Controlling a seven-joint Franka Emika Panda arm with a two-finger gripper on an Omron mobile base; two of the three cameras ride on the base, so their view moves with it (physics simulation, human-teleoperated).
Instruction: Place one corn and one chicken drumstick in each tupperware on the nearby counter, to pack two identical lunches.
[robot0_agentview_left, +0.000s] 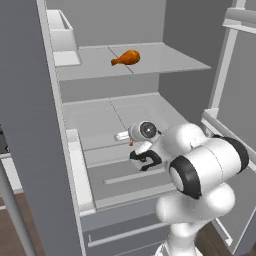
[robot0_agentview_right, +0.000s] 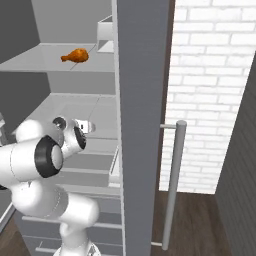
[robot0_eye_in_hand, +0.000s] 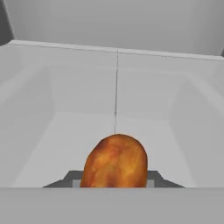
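Because the gripper (robot0_eye_in_hand: 114, 181) pinches the chicken drumstick's (robot0_eye_in_hand: 115, 161) rounded meaty middle, it could slip loose; lifting fast risks that.

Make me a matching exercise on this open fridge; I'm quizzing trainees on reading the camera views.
Things:
1. upper drumstick
2. lower drumstick
3. bar handle
4. brick wall

States or places:
A. white, right of the fridge door
B. between the finger tips of the gripper
C. lying alone on the upper shelf, untouched
D. upright, grey

Pairs: 1-C, 2-B, 3-D, 4-A
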